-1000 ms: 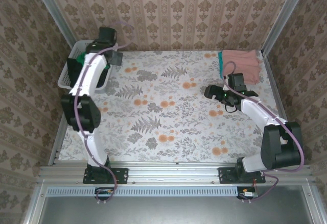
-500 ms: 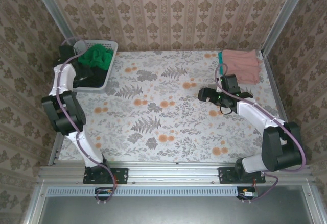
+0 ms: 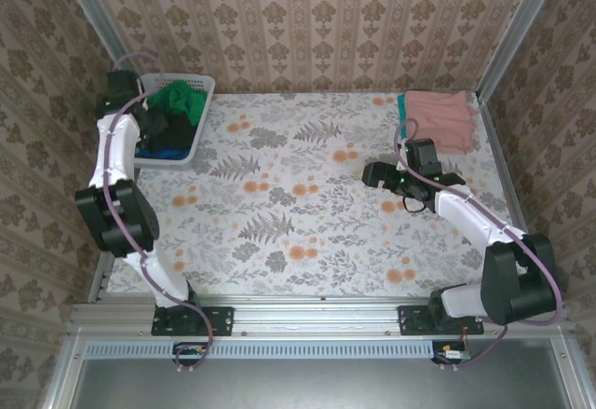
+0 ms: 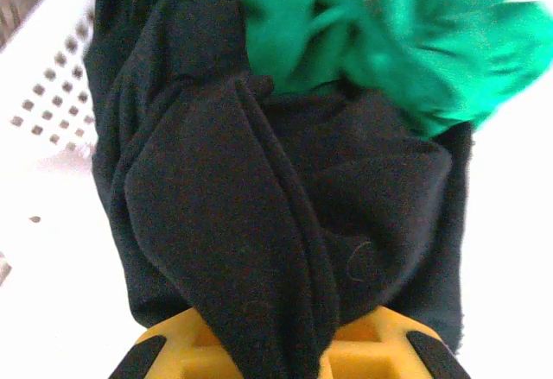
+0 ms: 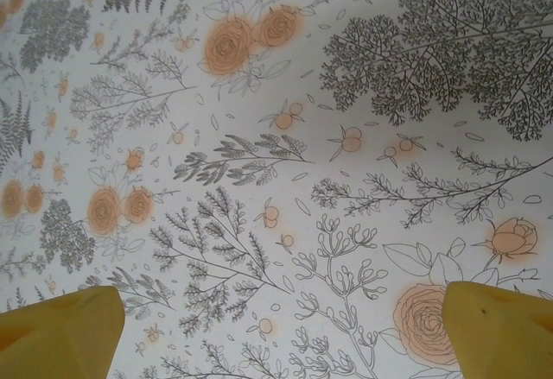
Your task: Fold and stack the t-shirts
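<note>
Bench [image 3: 298, 213], floral-covered: spread beneath my right fingers [image 3: 374, 172], which hang apart over bare cloth and hold nothing. I judge them to be waiting where a tee will be laid for folding.

Basket [image 4: 47, 85], white lattice: walls round my left fingers [image 4: 363, 353], at the bench's far corner. It holds the unfolded stock.

Salmon pink tee [image 3: 440, 120]: folded, beyond my right fingers toward the other far corner, resting on a teal tee [image 3: 401, 106] of which one edge shows. By my reckoning this is the start of the stack.

Black tee [image 4: 259, 224]: crumpled in the basket, one raised fold running straight between my left fingers, which are clamped together on it, placed to lift it out.

Green tee [image 4: 415, 42]: bunched just beyond the black tee and touching it, ahead of my left fingers. Not gripped.
</note>
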Action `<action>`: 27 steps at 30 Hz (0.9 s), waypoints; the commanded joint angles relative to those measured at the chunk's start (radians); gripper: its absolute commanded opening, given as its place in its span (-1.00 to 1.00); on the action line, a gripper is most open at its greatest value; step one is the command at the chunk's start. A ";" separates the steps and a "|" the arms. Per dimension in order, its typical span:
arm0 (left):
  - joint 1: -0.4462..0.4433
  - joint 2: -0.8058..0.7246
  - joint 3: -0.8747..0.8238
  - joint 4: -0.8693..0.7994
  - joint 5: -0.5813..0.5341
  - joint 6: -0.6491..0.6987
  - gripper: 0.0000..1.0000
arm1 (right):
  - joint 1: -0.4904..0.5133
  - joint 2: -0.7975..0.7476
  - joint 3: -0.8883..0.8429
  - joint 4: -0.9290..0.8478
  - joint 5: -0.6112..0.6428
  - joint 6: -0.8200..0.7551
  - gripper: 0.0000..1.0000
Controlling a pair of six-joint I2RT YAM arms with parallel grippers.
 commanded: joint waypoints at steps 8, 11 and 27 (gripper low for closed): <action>-0.316 -0.525 0.026 0.271 0.065 0.055 -1.00 | 0.006 -0.124 -0.008 -0.007 -0.029 -0.009 0.91; -0.471 -0.571 0.029 0.313 0.115 0.058 -1.00 | 0.006 -0.166 -0.024 0.017 -0.055 0.005 0.90; -0.510 -0.525 -0.573 0.644 0.083 -0.227 0.65 | 0.034 -0.335 -0.121 0.034 -0.021 0.043 0.87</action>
